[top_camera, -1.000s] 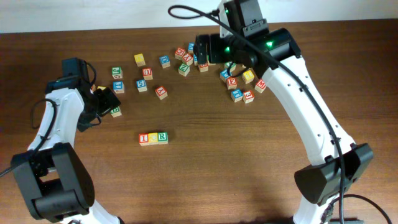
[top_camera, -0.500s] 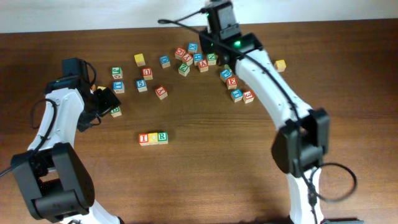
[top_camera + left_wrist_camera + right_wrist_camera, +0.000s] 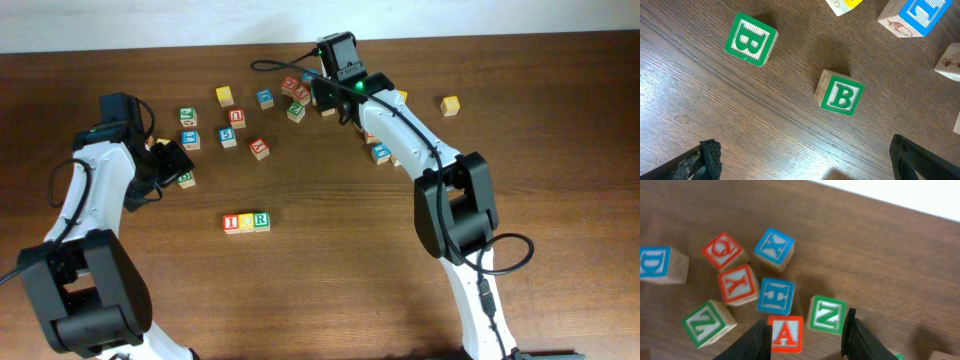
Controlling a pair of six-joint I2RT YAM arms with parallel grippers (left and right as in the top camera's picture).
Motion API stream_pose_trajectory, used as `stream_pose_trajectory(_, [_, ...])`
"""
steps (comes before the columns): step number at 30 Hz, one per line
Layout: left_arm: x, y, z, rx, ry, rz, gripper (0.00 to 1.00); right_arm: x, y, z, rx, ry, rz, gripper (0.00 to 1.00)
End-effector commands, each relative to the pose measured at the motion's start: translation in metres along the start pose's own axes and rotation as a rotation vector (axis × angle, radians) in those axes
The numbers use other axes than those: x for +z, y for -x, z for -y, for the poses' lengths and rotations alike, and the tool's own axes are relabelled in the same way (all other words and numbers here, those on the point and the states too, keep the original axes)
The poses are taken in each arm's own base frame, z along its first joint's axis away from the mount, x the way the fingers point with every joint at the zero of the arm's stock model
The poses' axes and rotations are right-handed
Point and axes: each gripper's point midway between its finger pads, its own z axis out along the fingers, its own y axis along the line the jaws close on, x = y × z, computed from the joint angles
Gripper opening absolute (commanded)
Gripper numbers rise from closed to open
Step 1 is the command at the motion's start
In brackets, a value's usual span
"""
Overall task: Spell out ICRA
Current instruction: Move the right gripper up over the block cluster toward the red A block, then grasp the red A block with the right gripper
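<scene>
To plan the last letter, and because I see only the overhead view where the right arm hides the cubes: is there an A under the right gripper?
Observer: Yes. The right wrist view shows a red A lying between the open fingers of the right gripper, with a green cube beside it.
Operator: And what lies below the left gripper?
Observer: The left wrist view shows a green B ahead of the open left gripper and a second B further off, neither touched.
</scene>
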Motion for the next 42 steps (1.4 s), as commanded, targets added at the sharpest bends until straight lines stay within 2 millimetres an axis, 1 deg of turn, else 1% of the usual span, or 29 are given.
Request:
stream_pose_trajectory(1, [-0.001,0.002,0.002,0.007,-0.003,0.004,0.99,0.012,-0.019,-0.009,0.002,0.056,-0.055,0.42])
stream_pose_trajectory(4, [-0.001,0.002,0.002,0.007,-0.003,0.004,0.99,0.013,-0.029,-0.009,-0.001,0.056,-0.092,0.45])
stream_pose_trajectory(8, [-0.001,0.002,0.002,0.007,-0.002,0.004,0.99,0.012,-0.041,-0.009,-0.004,0.057,-0.141,0.46])
stream_pose_trajectory(10, [-0.001,0.002,0.002,0.007,-0.002,0.003,0.99,0.013,-0.045,-0.009,-0.005,0.056,-0.151,0.47])
stream_pose_trajectory(16, [-0.001,0.002,0.002,0.007,-0.003,0.004,0.99,0.014,-0.047,-0.01,0.0,0.058,-0.154,0.47])
stream_pose_trajectory(19, [-0.001,0.002,0.002,0.007,-0.003,0.004,0.99,0.016,-0.057,-0.016,-0.006,0.083,-0.178,0.47])
stream_pose_trajectory(23, [-0.001,0.002,0.002,0.007,-0.003,0.004,0.99,0.023,-0.069,-0.016,-0.006,0.082,-0.186,0.48])
stream_pose_trajectory(25, [-0.001,0.002,0.002,0.007,-0.002,0.003,0.99,0.026,-0.069,-0.017,-0.005,0.084,-0.17,0.5])
stream_pose_trajectory(28, [-0.001,0.002,0.002,0.007,-0.003,0.004,0.99,0.03,-0.061,-0.017,-0.003,0.087,-0.127,0.51])
stream_pose_trajectory(34, [-0.001,0.002,0.002,0.007,-0.003,0.004,0.99,0.04,-0.067,-0.018,-0.001,0.089,-0.096,0.61])
stream_pose_trajectory(37, [-0.001,0.002,0.002,0.007,-0.002,0.004,0.99,0.042,-0.063,-0.018,0.0,0.092,-0.066,0.61])
stream_pose_trajectory(40, [-0.001,0.002,0.002,0.007,-0.003,0.004,0.99,0.042,-0.051,-0.019,0.002,0.096,-0.019,0.61])
stream_pose_trajectory(42, [-0.001,0.002,0.002,0.007,-0.003,0.004,0.99,0.042,-0.045,-0.02,0.004,0.098,0.006,0.57])
